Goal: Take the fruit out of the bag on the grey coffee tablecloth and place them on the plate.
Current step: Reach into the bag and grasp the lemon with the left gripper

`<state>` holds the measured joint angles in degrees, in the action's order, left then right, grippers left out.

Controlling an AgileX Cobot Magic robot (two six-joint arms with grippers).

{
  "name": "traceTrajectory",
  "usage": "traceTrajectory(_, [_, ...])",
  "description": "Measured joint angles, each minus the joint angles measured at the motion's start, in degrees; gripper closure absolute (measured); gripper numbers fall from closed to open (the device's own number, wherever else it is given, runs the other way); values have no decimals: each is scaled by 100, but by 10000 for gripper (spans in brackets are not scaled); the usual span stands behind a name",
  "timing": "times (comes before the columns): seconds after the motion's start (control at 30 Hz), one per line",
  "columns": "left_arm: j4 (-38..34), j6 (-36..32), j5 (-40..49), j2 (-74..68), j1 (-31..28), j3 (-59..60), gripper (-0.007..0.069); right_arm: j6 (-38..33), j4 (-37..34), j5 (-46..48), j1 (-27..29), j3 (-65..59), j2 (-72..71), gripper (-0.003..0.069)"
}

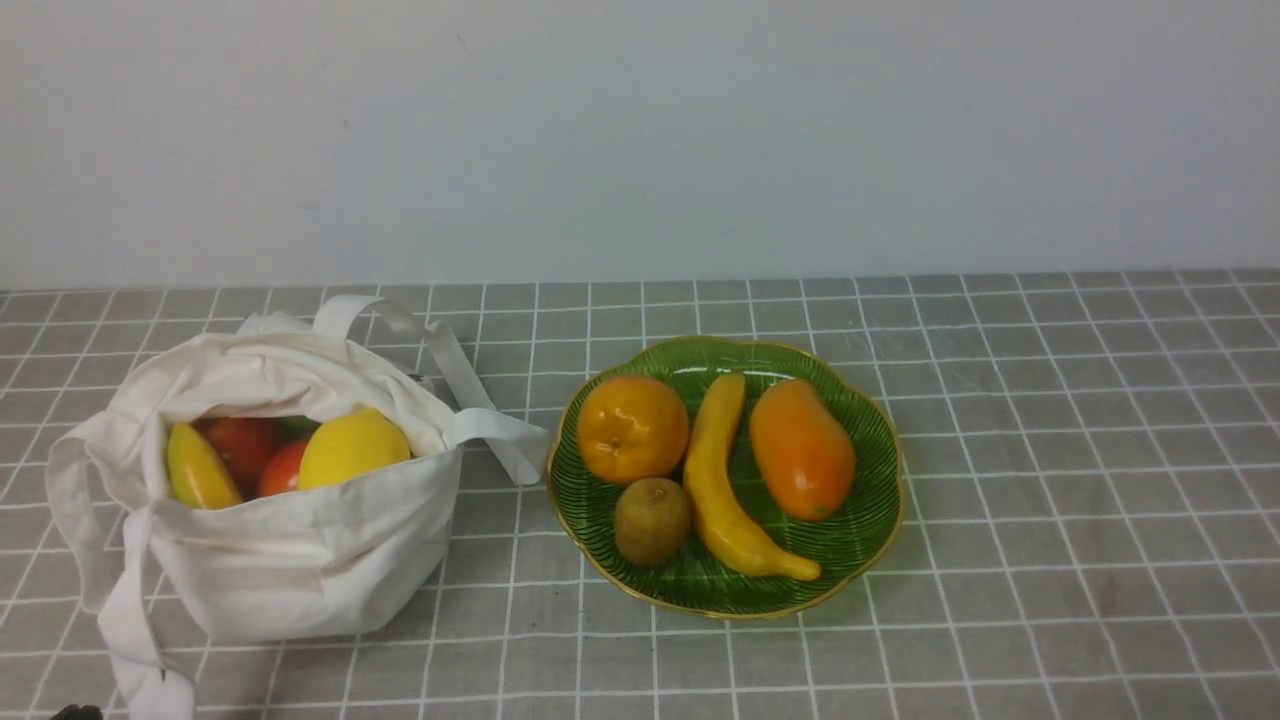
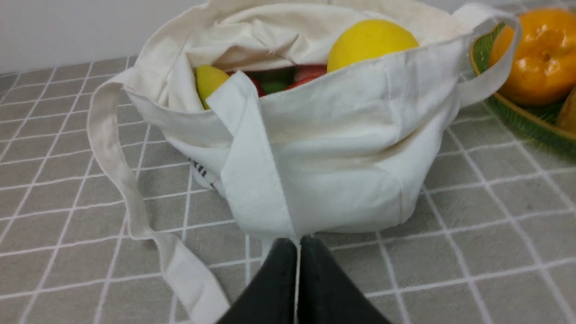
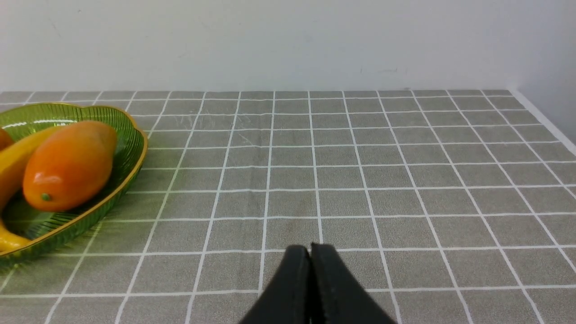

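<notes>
The off-white cloth bag (image 1: 300, 550) stands open at the left on the grey coffee tablecloth (image 1: 1050, 450). Inside it are a yellow lemon (image 1: 352, 447), two red fruit (image 1: 245, 445) and a yellow-green one (image 1: 198, 468). The green plate (image 1: 860, 540) lies to its right and holds an orange (image 1: 632, 428), a yellow banana-shaped fruit (image 1: 715, 480), an orange oval fruit (image 1: 802, 448) and a brown kiwi (image 1: 652, 520). My left gripper (image 2: 299, 243) is shut and empty, above the cloth just before the bag (image 2: 342, 157). My right gripper (image 3: 310, 248) is shut and empty over bare cloth, right of the plate (image 3: 130, 148).
The bag's long strap (image 2: 112, 157) trails on the cloth beside the left gripper; another strap (image 1: 460, 380) lies between bag and plate. A white wall runs along the back. The cloth's right edge (image 3: 549, 123) shows in the right wrist view.
</notes>
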<state>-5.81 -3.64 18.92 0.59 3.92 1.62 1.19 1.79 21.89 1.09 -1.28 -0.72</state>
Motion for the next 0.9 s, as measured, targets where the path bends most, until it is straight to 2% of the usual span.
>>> traceTrajectory(0.17, [-1582, 1009, -650, 0, 0, 0, 632, 0, 0, 0, 0, 0, 0, 674])
traceTrajectory(0.33, [-2693, 1267, -902, 0, 0, 0, 632, 0, 0, 0, 0, 0, 0, 674])
traceTrajectory(0.47, [-2911, 1202, -1638, 0, 0, 4, 632, 0, 0, 0, 0, 0, 0, 674])
traceTrajectory(0.5, [-2968, 1208, -2500, 0, 0, 4, 632, 0, 0, 0, 0, 0, 0, 674])
traceTrajectory(0.6, [-2971, 1182, -3202, 0, 0, -401, 632, 0, 0, 0, 0, 0, 0, 674])
traceTrajectory(0.73, [-2724, 872, -3023, -85, 0, -1198, 632, 0, 0, 0, 0, 0, 0, 674])
traceTrajectory(0.77, [-2458, 603, -2455, -377, 0, -1777, 632, 0, 0, 0, 0, 0, 0, 674])
traceTrajectory(0.8, [-2432, 533, -2377, -424, 0, -1926, 632, 0, 0, 0, 0, 0, 0, 674])
traceTrajectory(0.83, [-2232, 284, -1552, -942, 0, -2506, 632, 0, 0, 0, 0, 0, 0, 674])
traceTrajectory(0.9, [-2089, 38, -658, -1604, 0, -3173, 632, 0, 0, 0, 0, 0, 0, 674])
